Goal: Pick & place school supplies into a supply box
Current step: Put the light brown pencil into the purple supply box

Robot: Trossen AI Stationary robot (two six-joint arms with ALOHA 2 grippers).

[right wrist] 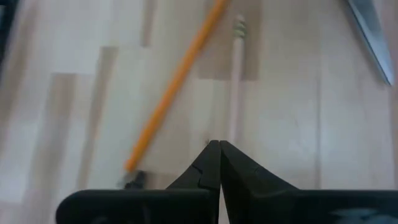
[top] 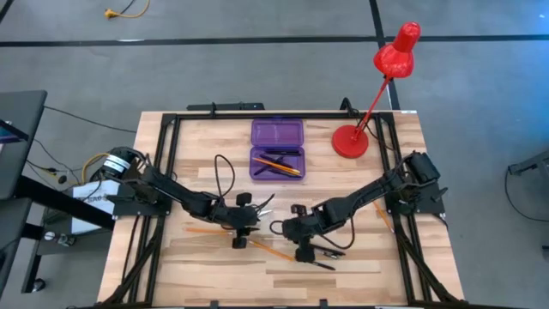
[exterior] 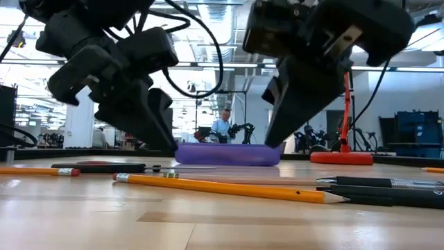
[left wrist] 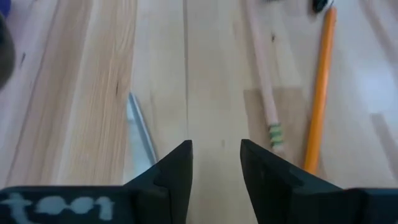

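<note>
From above, the purple box (top: 277,148) lies open near the far middle of the table (top: 197,266), with orange pencils (top: 281,161) in its near half. It sits at about one o'clock from the left claw (top: 243,225) and at eleven o'clock from the right claw (top: 302,236). A loose pencil (top: 268,250) lies between the two claws on the near side, and a black pen (top: 323,252) lies just beside the right claw at four o'clock. The red lamp (top: 377,86) stands at three o'clock from the box.

At table height, the box (exterior: 227,153) shows low and purple behind both arms; a long pencil (exterior: 229,186) and pens (exterior: 388,184) lie in front.

The left wrist camera shows its fingers (left wrist: 176,176) slightly parted, gripping nothing, with two pencils (left wrist: 318,93) ahead on bare wood.

The right wrist camera shows its fingers (right wrist: 236,171) pressed together, empty, with an orange pencil (right wrist: 177,78) and a pale one (right wrist: 235,87) ahead.
</note>
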